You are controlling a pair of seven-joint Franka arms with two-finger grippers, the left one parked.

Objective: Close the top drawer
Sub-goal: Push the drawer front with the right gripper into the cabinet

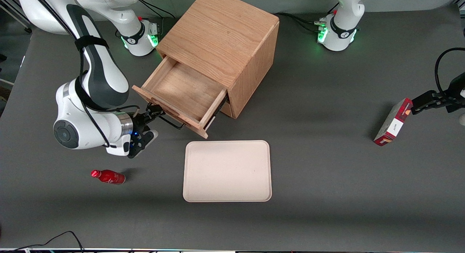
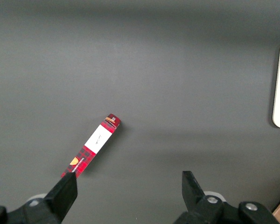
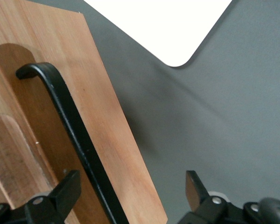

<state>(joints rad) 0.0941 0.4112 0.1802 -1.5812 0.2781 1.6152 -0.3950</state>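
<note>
The top drawer stands pulled far out of the wooden cabinet, its shallow tray empty. Its black wire handle sits on the drawer front, facing the front camera. My right gripper is open at the handle's end that lies toward the working arm's side, close in front of the drawer front. In the right wrist view the gripper is open wide and holds nothing. The handle and the edge of the drawer front lie between its fingers, which do not touch them.
A beige tray lies on the grey table nearer the front camera than the drawer; it also shows in the right wrist view. A red bottle lies near the working arm. A red box stands toward the parked arm's end.
</note>
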